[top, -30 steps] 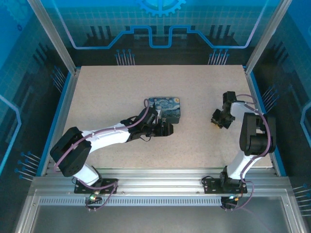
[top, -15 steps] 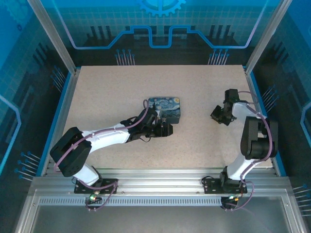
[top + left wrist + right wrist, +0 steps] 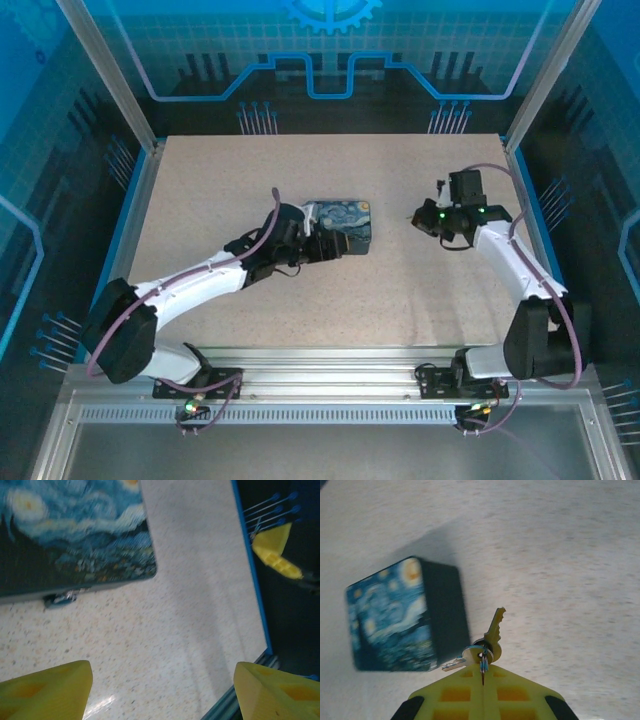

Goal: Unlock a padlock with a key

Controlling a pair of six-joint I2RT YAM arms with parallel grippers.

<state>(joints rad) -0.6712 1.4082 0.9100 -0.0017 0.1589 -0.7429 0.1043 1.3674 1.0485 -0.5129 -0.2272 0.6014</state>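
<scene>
At table (image 3: 420, 300) centre: blue painted tin (image 3: 352, 220), lid closed, contents hidden. Just beside tin's near edge, left fingers (image 3: 45, 690) spread wide, empty. To tin's right, above table, right fingers (image 3: 485, 700) clenched on key ring (image 3: 482, 655); key (image 3: 495, 625) protrudes forward, second key (image 3: 452, 666) alongside.
</scene>
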